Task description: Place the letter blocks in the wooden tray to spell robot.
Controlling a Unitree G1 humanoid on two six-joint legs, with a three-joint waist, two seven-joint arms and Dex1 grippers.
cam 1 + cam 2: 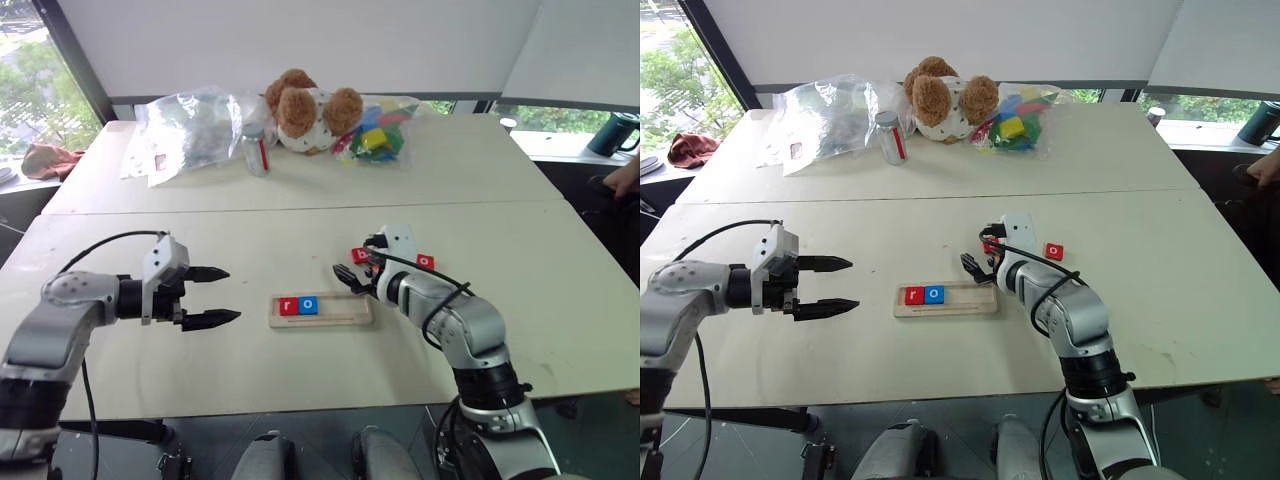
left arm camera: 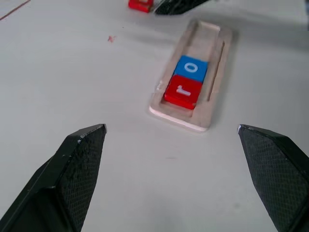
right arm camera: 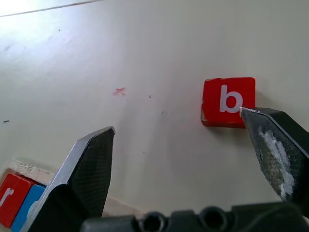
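The wooden tray [image 1: 345, 309] lies on the white table between my two arms. A red "r" block [image 1: 289, 306] and a blue "o" block [image 1: 308, 304] sit side by side at its left end. Just beyond the tray's right end lies a red "b" block [image 3: 227, 100], and a red "o" block [image 1: 425, 261] lies further right. My right gripper [image 3: 177, 120] is open just above the table, one fingertip close beside the "b" block, nothing held. My left gripper [image 1: 215, 296] hovers open and empty to the left of the tray, pointing at it.
At the back of the table are a teddy bear [image 1: 305, 110], a clear bag of multicoloured toys [image 1: 380, 132], a crumpled clear bag [image 1: 190, 130] and a small bottle [image 1: 257, 148]. A person's hand [image 1: 625, 180] shows at the far right edge.
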